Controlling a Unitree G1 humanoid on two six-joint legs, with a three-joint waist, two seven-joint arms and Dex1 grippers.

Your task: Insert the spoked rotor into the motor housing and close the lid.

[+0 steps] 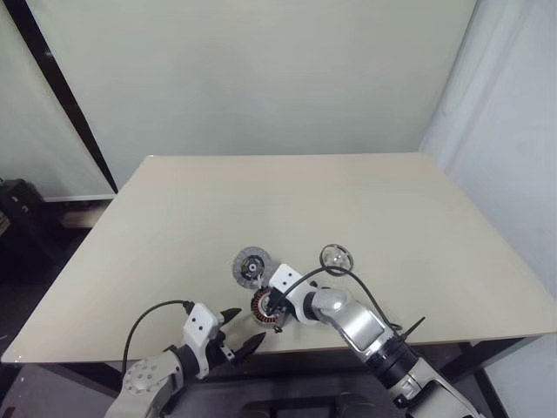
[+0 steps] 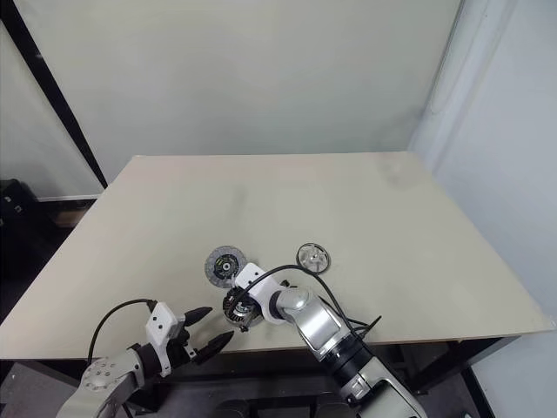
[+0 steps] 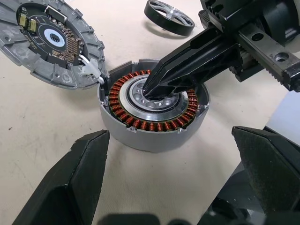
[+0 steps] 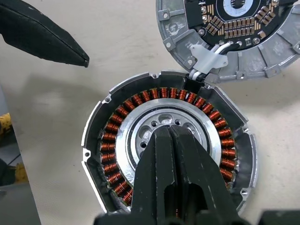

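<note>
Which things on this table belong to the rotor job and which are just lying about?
Job:
spoked rotor
motor housing
lid
right gripper, shut, tips on the housing's hub
left gripper, open

Lying about:
nothing else on the table

Motor housing centre blocked by closed right gripper. Lid touching housing rim. Far tabletop left unobstructed.

1 motor housing (copper windings), 1 lid, 1 spoked rotor, 1 table
</note>
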